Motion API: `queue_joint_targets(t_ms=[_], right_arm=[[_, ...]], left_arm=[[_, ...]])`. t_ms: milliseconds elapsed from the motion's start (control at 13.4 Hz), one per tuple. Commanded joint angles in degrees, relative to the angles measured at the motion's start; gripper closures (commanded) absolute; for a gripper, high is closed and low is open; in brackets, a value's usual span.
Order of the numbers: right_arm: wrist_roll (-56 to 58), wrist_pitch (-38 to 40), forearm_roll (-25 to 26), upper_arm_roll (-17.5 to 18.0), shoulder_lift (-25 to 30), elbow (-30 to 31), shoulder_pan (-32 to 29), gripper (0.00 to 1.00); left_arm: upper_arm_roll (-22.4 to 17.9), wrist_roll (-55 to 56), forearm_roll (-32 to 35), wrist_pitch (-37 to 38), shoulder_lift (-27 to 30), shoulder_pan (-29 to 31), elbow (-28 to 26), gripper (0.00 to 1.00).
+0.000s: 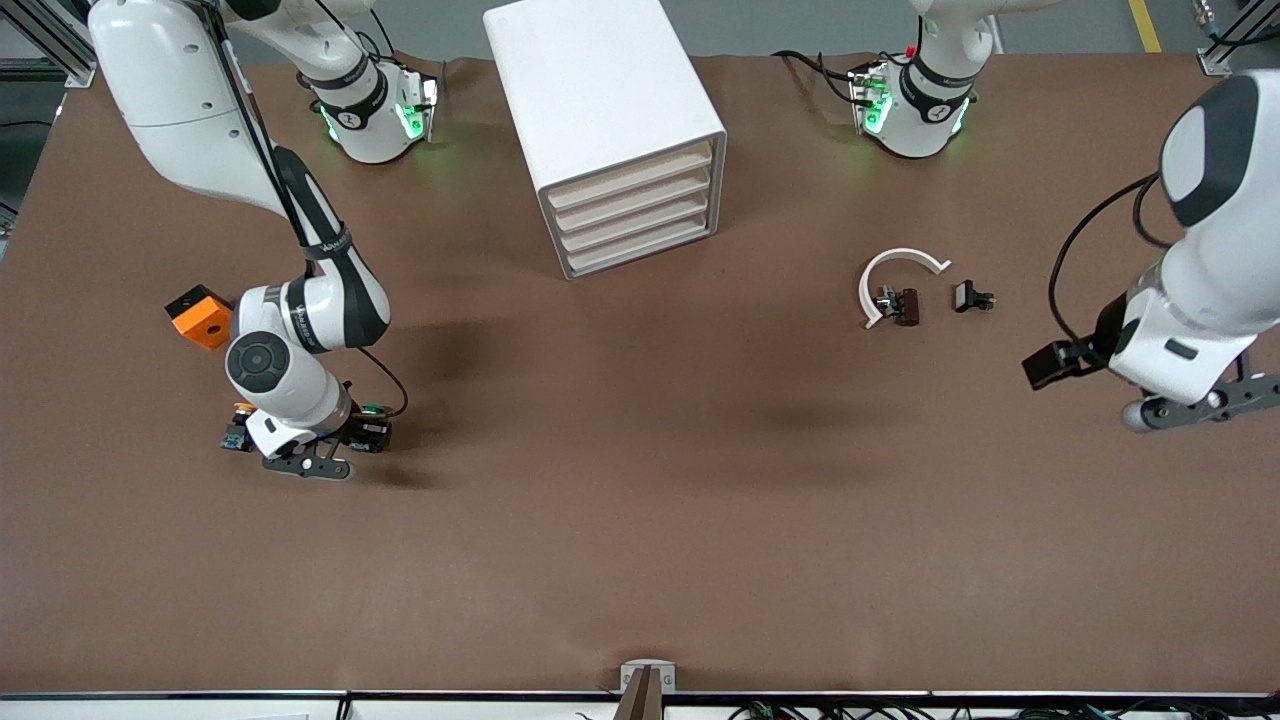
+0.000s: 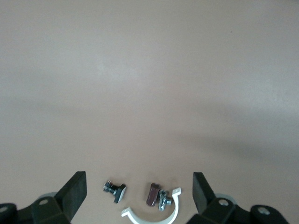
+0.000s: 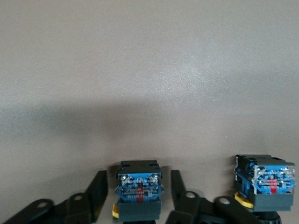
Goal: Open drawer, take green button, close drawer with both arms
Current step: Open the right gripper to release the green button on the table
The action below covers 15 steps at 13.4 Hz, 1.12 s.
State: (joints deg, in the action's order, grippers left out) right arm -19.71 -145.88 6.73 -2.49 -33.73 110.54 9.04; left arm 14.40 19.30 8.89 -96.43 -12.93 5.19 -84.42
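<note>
- Drawer: one of four alike in the white cabinet. All four fronts are seen flush and shut. Which of the lower ones is meant cannot be told.
- Button: found on the table toward the right arm's end, well apart from the cabinet, standing between the fingers of the right gripper. In the front view it is partly hidden by the hand. A blue-and-black body is shown. A green cap is seen in the front view.
- Second button: set just beside the first, orange-yellow capped. An orange block lies farther from the front camera.
- Right gripper: low at the table, jaws parted to either side of the button body, not seen pressing on it.
- Left gripper: spread wide, empty, moving high over the table near a white curved clip and small fittings.
- Handling, as judged: light, rigid, hard plastic. The flat flanks of the blocky body are best taken. The rounded cap is likely slippery, and the item is easily toppled if nudged.
</note>
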Motion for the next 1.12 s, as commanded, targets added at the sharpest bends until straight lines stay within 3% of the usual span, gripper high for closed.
queue_joint_targets(t_ms=[0, 299, 448, 598, 747, 1046], right_arm=[[0.5, 8.3, 0.6, 0.4, -0.4, -5.2, -0.5, 0.0], [4.8, 21.5, -0.7, 0.4, 6.4, -8.4, -1.6, 0.0], [9.6, 25.7, -4.9, 0.3, 10.3, -8.8, -3.7, 0.0], [14.2, 30.4, -9.0, 0.1, 14.0, -9.5, -7.1, 0.0], [16.0, 34.8, -9.5, 0.0, 17.8, -10.5, -9.3, 0.0], [18.4, 45.2, -8.8, -0.1, 24.0, -12.8, -11.9, 0.0]], left_arm=[[0.7, -3.6, 0.7, 2.1, 3.0, 2.3, -0.1, 0.0], [-0.3, -7.2, 0.1, 5.6, 6.7, 2.7, -0.4, 0.0], [-1.9, -9.7, 0.0, 7.9, 9.3, 2.4, -0.9, 0.0], [-6.3, -13.6, -3.1, 10.1, 11.5, 1.0, -0.9, 0.0], [-12.9, -18.0, -7.4, 12.4, 12.7, -1.6, -0.9, 0.0], [-14.7, -18.6, -7.5, 13.7, 14.7, -3.1, -1.7, 0.0]])
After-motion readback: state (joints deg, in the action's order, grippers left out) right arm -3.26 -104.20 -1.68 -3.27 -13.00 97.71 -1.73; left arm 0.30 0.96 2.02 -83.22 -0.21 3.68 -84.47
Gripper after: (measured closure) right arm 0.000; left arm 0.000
